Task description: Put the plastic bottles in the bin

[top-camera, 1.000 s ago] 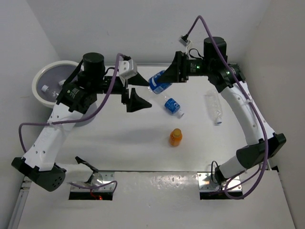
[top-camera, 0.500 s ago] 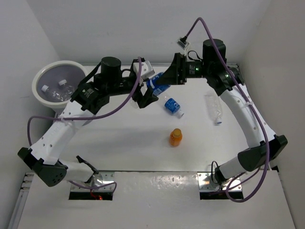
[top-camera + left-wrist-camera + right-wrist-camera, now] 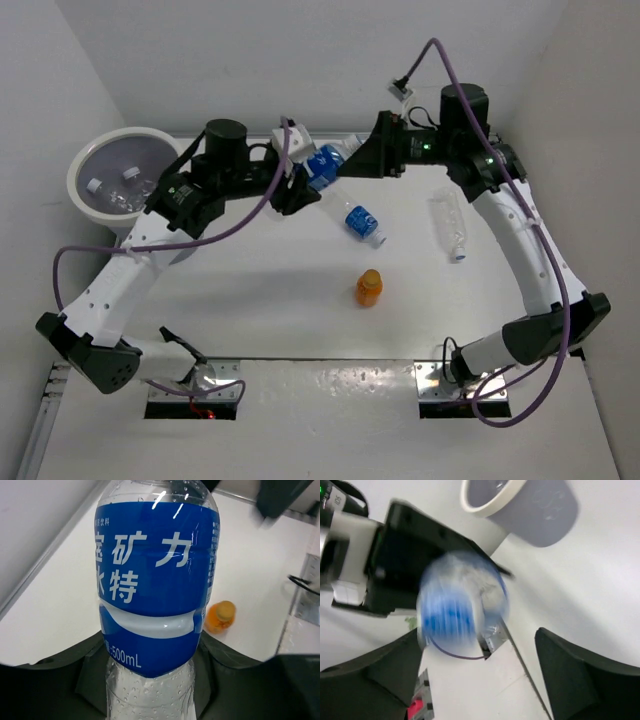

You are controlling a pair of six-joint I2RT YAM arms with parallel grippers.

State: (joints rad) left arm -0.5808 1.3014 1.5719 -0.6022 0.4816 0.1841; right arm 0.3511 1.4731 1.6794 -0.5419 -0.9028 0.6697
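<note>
A clear plastic bottle with a blue label (image 3: pixel 326 166) hangs in the air at the back of the table. My left gripper (image 3: pixel 303 181) is shut on its lower body; in the left wrist view the bottle (image 3: pixel 157 570) fills the frame between the dark fingers (image 3: pixel 60 680). My right gripper (image 3: pixel 362 160) stands open around its cap end, and in the right wrist view the bottle (image 3: pixel 462 602) is blurred. The bin (image 3: pixel 120 133) at the far left, also seen in the right wrist view (image 3: pixel 485 507), holds two bottles (image 3: pixel 128 174).
On the table lie a blue-labelled bottle (image 3: pixel 362 222), a clear bottle (image 3: pixel 450 228) to the right and a short orange bottle (image 3: pixel 368 287) nearer the front, which the left wrist view also shows (image 3: pixel 220 617). White walls close in the back and both sides.
My left arm moved a short way to the bottle that the right gripper held and shut on it. The right gripper's jaws opened and it drew back slightly to the right.
</note>
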